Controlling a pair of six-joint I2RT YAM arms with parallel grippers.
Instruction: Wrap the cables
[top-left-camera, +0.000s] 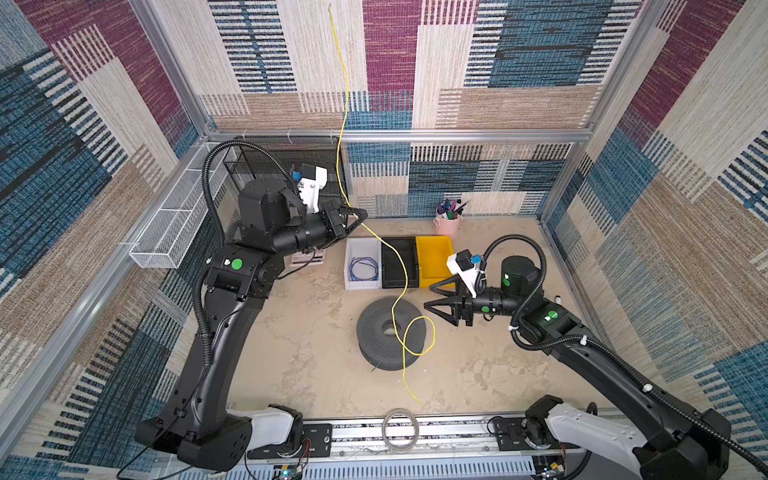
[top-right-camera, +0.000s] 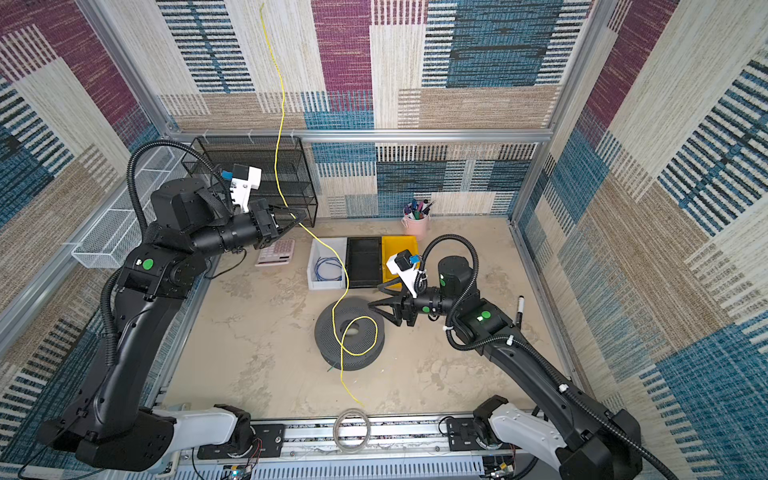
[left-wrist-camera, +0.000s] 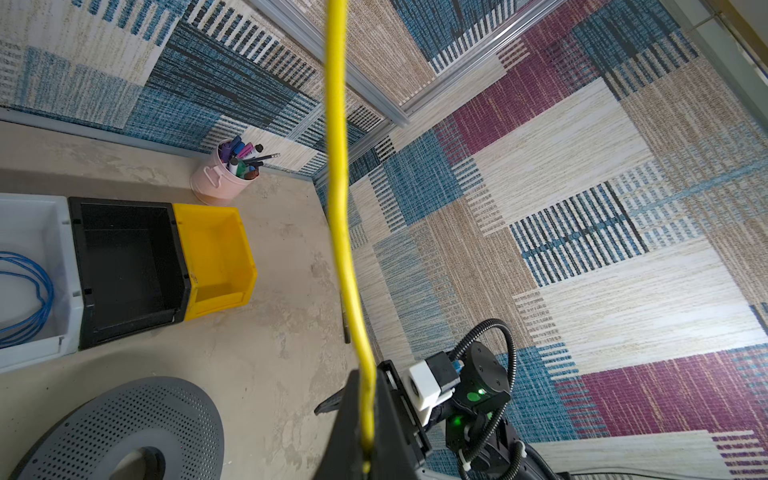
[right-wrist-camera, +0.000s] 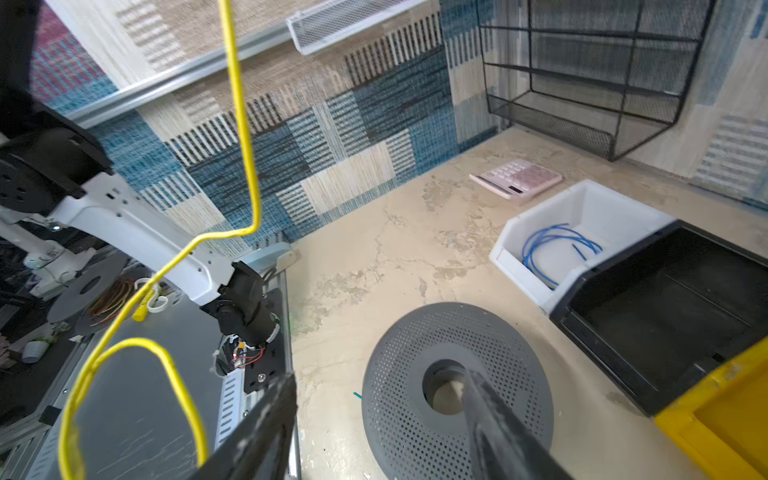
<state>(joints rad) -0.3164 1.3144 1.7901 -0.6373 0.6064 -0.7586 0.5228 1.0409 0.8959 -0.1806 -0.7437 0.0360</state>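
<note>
Overhead, the left pincer (top-left-camera: 359, 215) is clamped on the yellow cable (left-wrist-camera: 339, 208), which rises above it and falls away into a loop by the grey spool (top-left-camera: 374, 332). The right pincer (top-left-camera: 428, 296), jaws apart, sits near that loop without touching it. The blue cable (top-left-camera: 363, 268) lies coiled in the white bin (top-left-camera: 347, 262).

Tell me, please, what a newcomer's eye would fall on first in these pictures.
The bright yellow cable: pinched in the shut left gripper, raised at the back left, it trails down over the grey perforated spool at mid-table and curls into a loop there. The right gripper stands open and empty just right of the spool. A blue cable lies coiled in the white bin behind.
</note>
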